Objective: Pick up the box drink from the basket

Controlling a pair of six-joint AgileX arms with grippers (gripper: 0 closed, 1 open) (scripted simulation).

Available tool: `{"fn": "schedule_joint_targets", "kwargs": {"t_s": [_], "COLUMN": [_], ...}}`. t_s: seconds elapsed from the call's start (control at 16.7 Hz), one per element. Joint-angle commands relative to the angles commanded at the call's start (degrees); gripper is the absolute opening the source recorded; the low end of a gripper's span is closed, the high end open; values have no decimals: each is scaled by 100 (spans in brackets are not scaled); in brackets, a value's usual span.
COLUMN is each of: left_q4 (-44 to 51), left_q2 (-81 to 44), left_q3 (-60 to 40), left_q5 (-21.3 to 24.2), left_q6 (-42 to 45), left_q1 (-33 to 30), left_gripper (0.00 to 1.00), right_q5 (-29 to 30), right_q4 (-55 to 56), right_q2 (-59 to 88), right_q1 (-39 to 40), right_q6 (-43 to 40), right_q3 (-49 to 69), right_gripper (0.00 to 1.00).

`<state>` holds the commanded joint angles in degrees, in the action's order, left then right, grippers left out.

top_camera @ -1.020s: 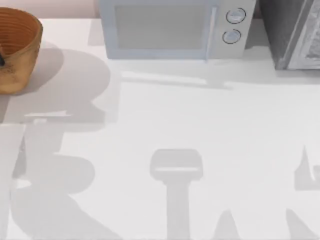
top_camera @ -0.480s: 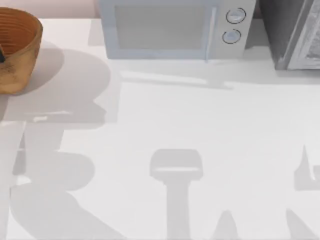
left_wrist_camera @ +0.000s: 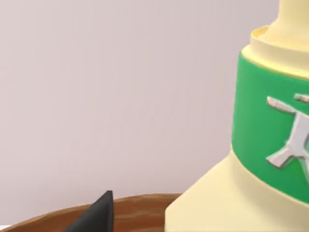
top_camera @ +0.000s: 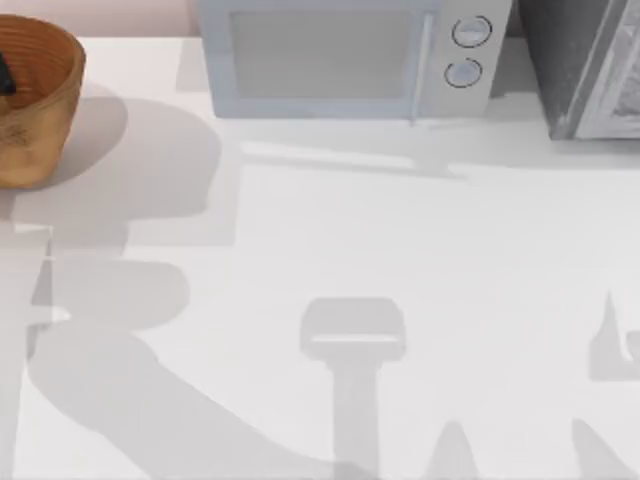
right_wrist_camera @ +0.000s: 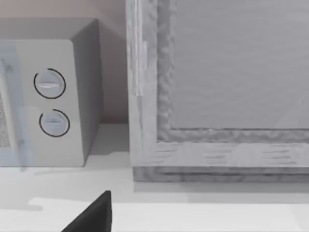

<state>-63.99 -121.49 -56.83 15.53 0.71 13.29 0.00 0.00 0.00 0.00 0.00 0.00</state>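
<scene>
White bench [top_camera: 420, 260] under flat light, pale wall behind. Arm shadows lie across the bench top.

Basket [top_camera: 35, 100]: orange-brown, ribbed, thick rim, at the far left corner of the bench, partly cut by the top view's left edge. Something small and dark pokes over its rim at that edge; probably part of the left arm, but too little of it is seen to be sure.

Box drink [left_wrist_camera: 260, 145]: in the left wrist view it sits very close to the camera. Cream carton, green band with a pale silver mark, narrowing to a neck at the top. Its lower part is down behind the basket's brown rim, so it looks not yet lifted out.

Left hand [left_wrist_camera: 96, 215]: one dark fingertip is seen just beside the carton, above the basket rim. Whether the fingers are spread or pressed on the carton I cannot tell.

Progress, as a judgement: the approach is done, the left hand is at the basket next to the drink. Grip unconfirmed; the lift clear of the rim is left.

Right hand [right_wrist_camera: 94, 212]: one dark fingertip is seen; it faces the back right of the bench, well apart from the basket. Idle; finger state not readable.

Around: white microwave [top_camera: 345, 60] at the back centre, two round dials. Grey cabinet [top_camera: 590, 65] at the back right. Neither stands near the basket. The basket's own rim is the only obstacle to a straight lift.
</scene>
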Motion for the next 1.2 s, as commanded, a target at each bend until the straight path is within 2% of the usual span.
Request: {"fn": "schedule_joint_targets", "kwargs": {"t_s": [0.24,1.02,1.2], "left_q4": [17,17,17], "left_q2": [-25,-25,-25], "left_q3": [-43,-43,-43], "left_q5": [-6,-6,-6], "left_q6": [0,0,0], "left_q1": [-7,-7,-7], "left_gripper": [100,2,0], "right_q5": [0,0,0], "right_q4": [0,0,0], "right_q2": [0,0,0], "right_q1": [0,0,0], "right_q6": [0,0,0], "right_q3": [0,0,0], "right_gripper": [100,100,100]}}
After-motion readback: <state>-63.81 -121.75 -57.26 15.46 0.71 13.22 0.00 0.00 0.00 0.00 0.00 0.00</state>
